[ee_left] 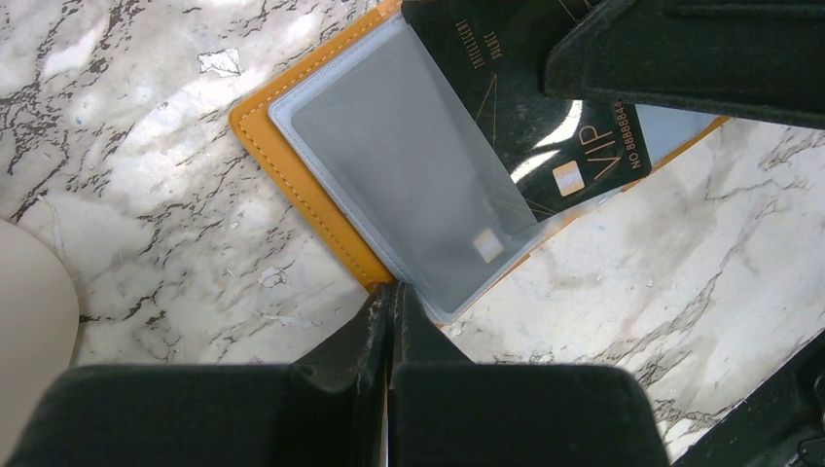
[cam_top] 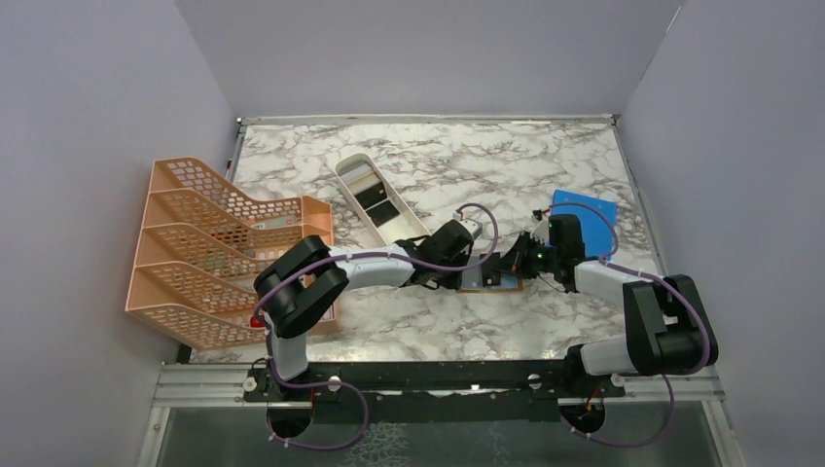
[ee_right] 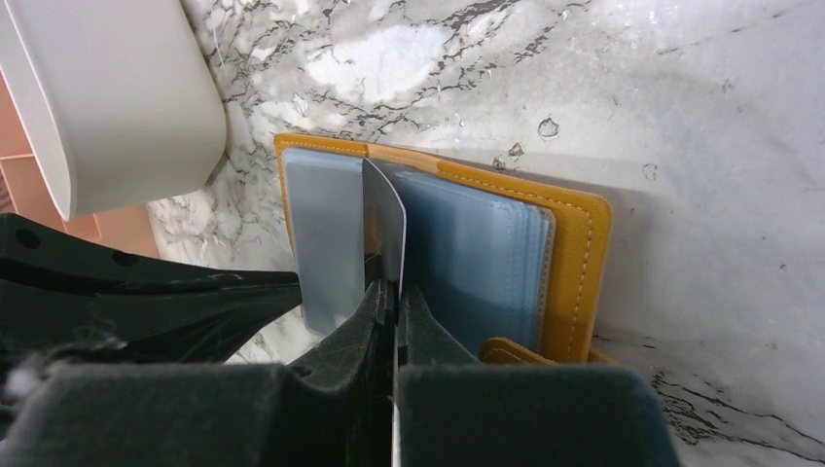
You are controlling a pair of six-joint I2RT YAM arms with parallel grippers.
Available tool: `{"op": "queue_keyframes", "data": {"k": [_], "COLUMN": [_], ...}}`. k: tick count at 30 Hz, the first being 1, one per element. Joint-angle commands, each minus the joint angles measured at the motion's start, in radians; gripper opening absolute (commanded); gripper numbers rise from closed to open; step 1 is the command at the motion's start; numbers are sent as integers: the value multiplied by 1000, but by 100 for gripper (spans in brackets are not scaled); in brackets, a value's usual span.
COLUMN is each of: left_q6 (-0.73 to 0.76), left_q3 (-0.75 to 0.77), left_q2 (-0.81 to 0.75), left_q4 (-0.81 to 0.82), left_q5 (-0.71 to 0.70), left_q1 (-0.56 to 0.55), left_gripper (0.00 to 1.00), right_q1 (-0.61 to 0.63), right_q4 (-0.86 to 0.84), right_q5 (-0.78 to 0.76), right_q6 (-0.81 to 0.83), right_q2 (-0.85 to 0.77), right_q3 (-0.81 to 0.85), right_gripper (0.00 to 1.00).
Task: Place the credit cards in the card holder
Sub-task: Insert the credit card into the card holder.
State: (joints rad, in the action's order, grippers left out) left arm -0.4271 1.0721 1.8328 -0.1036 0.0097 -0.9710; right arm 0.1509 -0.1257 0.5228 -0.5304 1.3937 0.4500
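Observation:
The orange-tan card holder [ee_left: 292, 175] lies open on the marble, its clear pockets [ee_right: 477, 263] facing up. A black credit card [ee_left: 555, 136] marked VIP lies slanted, one end under a clear pocket sheet. My right gripper [ee_right: 391, 289] is shut on this card's near edge, and the card [ee_right: 386, 224] shows edge-on there. My left gripper [ee_left: 394, 297] is shut on the holder's near edge. In the top view both grippers, left [cam_top: 465, 268] and right [cam_top: 508, 263], meet over the holder [cam_top: 491, 282]. More credit cards [cam_top: 375, 204] lie in the white tray.
The long white tray [cam_top: 342, 167] lies slanted behind the holder; its end [ee_right: 117, 97] is close to the holder's left side. A peach mesh rack [cam_top: 214, 248] stands at the left. A blue sheet [cam_top: 589, 209] lies behind my right arm.

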Motion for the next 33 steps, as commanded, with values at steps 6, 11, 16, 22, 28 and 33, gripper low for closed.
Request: {"op": "queue_keyframes", "data": {"k": [6, 11, 16, 22, 28, 33], "left_q6": [24, 27, 33, 37, 39, 39], "left_q3": [28, 24, 35, 51, 68, 68], "left_q2": [12, 11, 18, 34, 44, 32], "left_q4": [-26, -26, -28, -27, -28, -27], "left_q5": [-47, -50, -45, -43, -44, -49], "left_q1": [-9, -12, -11, -13, -17, -21], "left_gripper": [0, 2, 2, 2, 2, 2], "right_q1": [4, 4, 4, 4, 4, 12], "right_q4": [203, 250, 260, 266, 286, 295], "right_q5": [-56, -63, -23, 1, 18, 3], "right_q6": [32, 36, 66, 114, 153, 156], "right_q2": [-32, -19, 32, 117, 178, 180], "right_q3": [-7, 12, 35, 101, 140, 145], "right_gripper": [2, 1, 1, 10, 8, 21]}}
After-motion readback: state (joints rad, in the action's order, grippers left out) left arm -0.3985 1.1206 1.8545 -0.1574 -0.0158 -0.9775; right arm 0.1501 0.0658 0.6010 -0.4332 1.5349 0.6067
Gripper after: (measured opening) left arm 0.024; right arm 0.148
